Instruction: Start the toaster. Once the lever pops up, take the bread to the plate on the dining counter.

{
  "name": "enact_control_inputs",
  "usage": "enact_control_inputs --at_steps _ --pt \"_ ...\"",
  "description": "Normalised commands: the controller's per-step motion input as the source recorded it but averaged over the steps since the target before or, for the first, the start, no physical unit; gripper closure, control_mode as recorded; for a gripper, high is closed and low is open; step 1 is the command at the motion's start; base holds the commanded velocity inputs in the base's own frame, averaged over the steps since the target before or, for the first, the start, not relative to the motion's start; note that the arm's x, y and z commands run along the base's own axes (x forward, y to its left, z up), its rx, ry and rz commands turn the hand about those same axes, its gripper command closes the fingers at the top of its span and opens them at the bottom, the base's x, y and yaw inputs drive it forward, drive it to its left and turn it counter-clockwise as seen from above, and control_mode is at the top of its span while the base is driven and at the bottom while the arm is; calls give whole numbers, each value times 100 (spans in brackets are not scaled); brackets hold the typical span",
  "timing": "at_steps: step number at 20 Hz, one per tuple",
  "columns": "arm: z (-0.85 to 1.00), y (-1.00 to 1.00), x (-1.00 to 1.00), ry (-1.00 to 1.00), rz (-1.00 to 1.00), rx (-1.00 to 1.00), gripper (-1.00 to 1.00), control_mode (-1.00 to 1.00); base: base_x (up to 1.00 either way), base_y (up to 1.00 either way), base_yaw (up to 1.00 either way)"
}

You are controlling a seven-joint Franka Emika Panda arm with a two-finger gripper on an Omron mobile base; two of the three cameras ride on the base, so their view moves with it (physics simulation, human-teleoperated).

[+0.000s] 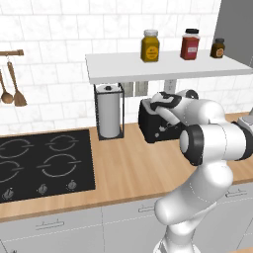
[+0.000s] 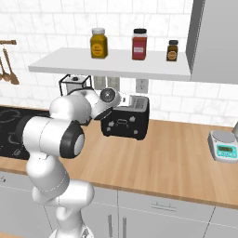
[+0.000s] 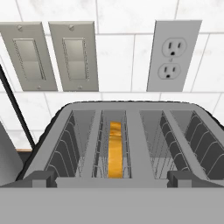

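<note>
The black toaster (image 1: 152, 127) (image 2: 124, 123) stands at the back of the wood counter against the tiled wall. My gripper (image 1: 159, 105) (image 2: 135, 102) hovers just above its top, pointing toward the wall. In the hand view I look down into the toaster (image 3: 134, 131) and its slots. The bread (image 3: 115, 149) sits on edge in the second slot from the left, showing an orange-brown edge. My gripper (image 3: 113, 180) is open, its fingertips (image 3: 43, 178) wide apart at the near rim of the toaster, with nothing between them. The plate and the dining counter are out of view.
A paper towel holder (image 1: 109, 111) stands left of the toaster, with the black cooktop (image 1: 44, 163) further left. A white shelf (image 1: 163, 66) carrying three jars hangs low over the toaster. A kitchen scale (image 2: 224, 145) sits at the right. A wall outlet (image 3: 173, 54) is behind the toaster.
</note>
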Motion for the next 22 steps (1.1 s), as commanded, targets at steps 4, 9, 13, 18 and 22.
enact_control_inputs --at_steps 4,9,13,18,22 --pt "0 0 0 0 0 0 -100 -100 0 0 0" --pt "0 0 0 0 0 0 -100 -100 0 0 0" --pt "0 0 0 0 0 0 -100 -100 0 0 0" --pt "0 0 0 0 0 0 -100 -100 0 0 0" --pt "0 0 0 0 0 0 -100 -100 0 0 0"
